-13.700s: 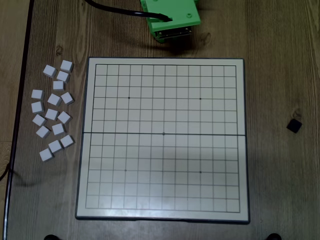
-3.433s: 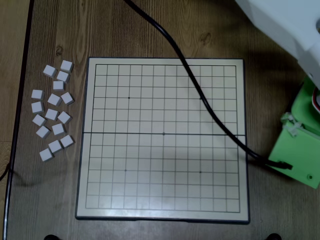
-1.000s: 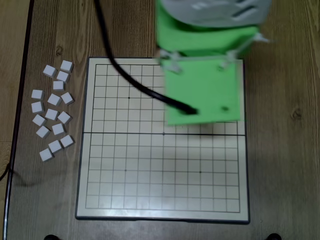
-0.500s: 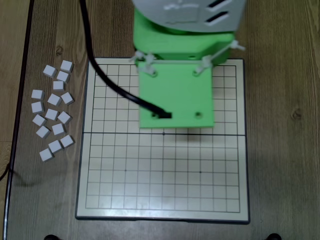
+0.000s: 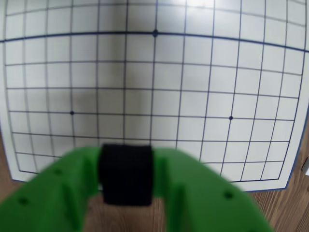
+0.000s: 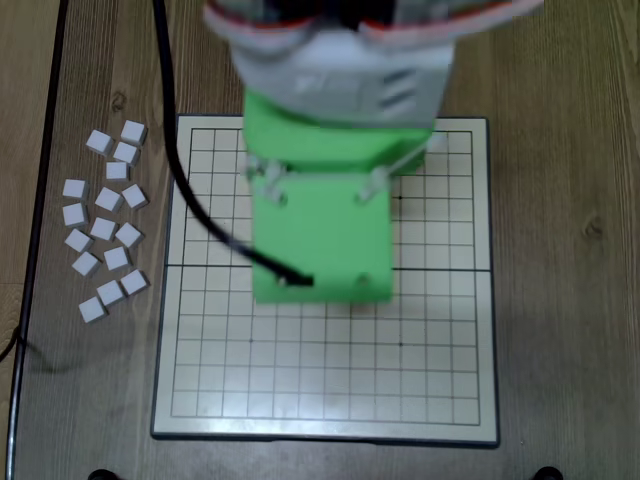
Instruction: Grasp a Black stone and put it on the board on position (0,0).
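At the wrist view's bottom centre, the green plastic gripper [image 5: 126, 176] clamps the small black square stone [image 5: 126, 174] by 2 opposite flat sides; it looks light, rigid, possibly slippery

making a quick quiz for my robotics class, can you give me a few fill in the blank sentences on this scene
1. The green pincer grips a small block of the colour ____.
2. In the overhead view, the pale square blocks lie on the wooden table to the ____ of the board.
3. In the wrist view, the centre dot on the fold line is ____, with no stone on it.
4. The board's playing squares are all ____ of stones.

Missing words: black; left; bare; empty
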